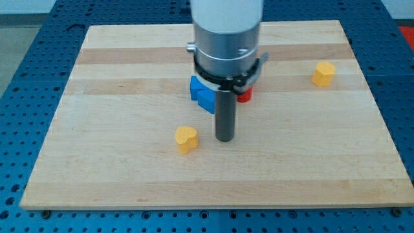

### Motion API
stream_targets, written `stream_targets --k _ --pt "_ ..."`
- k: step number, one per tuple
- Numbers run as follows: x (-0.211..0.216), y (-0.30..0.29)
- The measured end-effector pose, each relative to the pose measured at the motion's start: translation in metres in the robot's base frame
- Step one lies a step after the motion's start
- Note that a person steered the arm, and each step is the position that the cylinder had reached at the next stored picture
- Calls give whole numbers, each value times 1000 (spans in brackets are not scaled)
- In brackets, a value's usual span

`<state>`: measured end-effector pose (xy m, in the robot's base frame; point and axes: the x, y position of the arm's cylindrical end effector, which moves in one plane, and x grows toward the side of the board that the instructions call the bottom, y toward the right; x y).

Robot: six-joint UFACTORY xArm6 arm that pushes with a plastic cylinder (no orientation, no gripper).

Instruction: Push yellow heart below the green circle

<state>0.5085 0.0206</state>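
Observation:
The yellow heart [186,138] lies on the wooden board [116,162], left of the middle and toward the view's bottom. My tip [224,138] rests on the board just to the heart's right, with a small gap between them. No green circle shows in the view; the arm's wide body may hide it.
A blue block [202,92] sits just above my tip, partly behind the rod. A red block [244,96] peeks out to the rod's right. A yellow hexagon-like block [323,74] lies at the view's upper right.

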Motion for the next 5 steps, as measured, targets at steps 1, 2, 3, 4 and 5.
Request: stream_targets --k 1,2,3,4,5 --pt "-13 0" --pt "0 20" --pt "51 37" --pt "77 -15" --pt "77 -95"
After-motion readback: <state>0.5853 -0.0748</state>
